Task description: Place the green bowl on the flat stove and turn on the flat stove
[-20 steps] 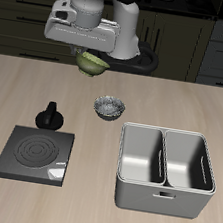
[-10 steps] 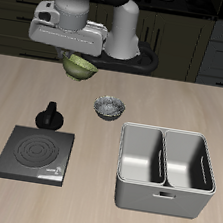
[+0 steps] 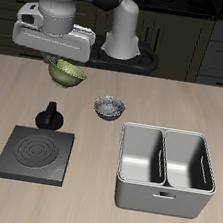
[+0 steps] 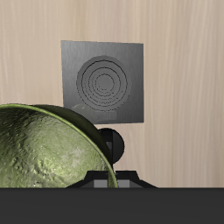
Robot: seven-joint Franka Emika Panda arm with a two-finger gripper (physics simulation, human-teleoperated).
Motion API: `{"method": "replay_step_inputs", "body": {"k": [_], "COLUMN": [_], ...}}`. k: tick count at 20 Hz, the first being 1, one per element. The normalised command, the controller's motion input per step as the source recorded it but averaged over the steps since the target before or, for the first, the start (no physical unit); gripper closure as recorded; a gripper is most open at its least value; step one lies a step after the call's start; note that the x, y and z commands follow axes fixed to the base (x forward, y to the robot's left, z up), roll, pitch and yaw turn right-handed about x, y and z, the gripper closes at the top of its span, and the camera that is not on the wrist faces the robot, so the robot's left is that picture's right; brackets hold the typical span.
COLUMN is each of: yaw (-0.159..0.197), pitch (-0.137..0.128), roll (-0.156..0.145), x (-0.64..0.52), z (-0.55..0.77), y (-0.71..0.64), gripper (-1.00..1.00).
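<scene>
green bowl (image 3: 66, 72) aloft, wrist view: speckled inside

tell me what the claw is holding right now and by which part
The claw holds the green bowl in the air, apparently by its rim; the exact contact is hidden.

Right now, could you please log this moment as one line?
end effector: shut on green bowl, airborne | flat stove: bare | knob: untouched | phase: carrying
</scene>
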Motion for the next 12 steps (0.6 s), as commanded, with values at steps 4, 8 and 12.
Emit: {"method": "replay_step_inputs", "body": {"k": [4,8,12], "yaw": [0.001,0.015,0.012], "pitch": [-0.027,-0.027,0.000], "roll": [-0.006,0.000,-0.025], "x": [0.37,0.27,0.26], "z": [0.10,0.10,0.02], "y": [-0.20,-0.15,-0.13], "gripper": [1.00,1.00,1.00]}}
